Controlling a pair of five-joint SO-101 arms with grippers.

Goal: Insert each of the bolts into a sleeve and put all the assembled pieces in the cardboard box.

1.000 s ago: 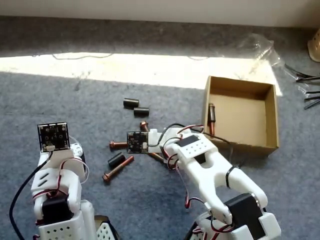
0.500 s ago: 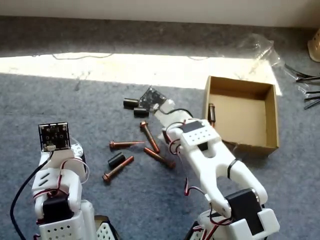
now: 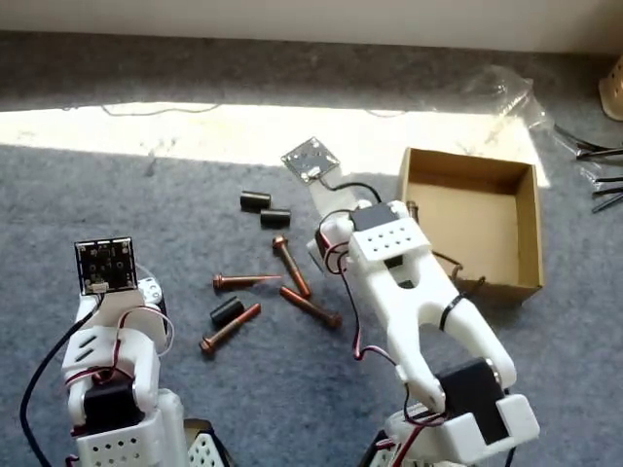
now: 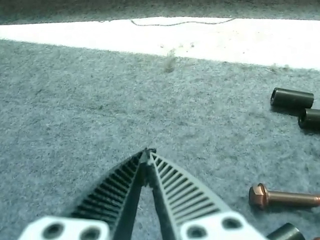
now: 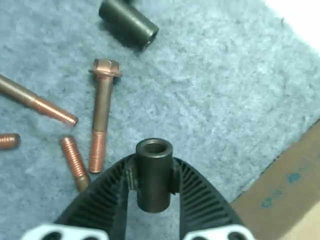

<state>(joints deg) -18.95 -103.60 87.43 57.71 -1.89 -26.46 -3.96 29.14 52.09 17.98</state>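
From above, your right arm (image 3: 419,292) covers part of the cardboard box's (image 3: 526,224) left inner edge, but the end of a bolt-and-sleeve assembly still shows there. Your right gripper (image 5: 154,167) is clamped on one upright sleeve (image 5: 154,182) near the box. Your left gripper (image 4: 147,156) is closed on nothing. Loose on the carpet (image 3: 146,204): four bolts (image 3: 291,265) and three sleeves (image 3: 255,200).

Copper-coloured bolts (image 3: 291,266), black sleeves (image 3: 256,201), a plain brown cardboard box (image 3: 477,229), and mottled grey carpet (image 3: 117,214).
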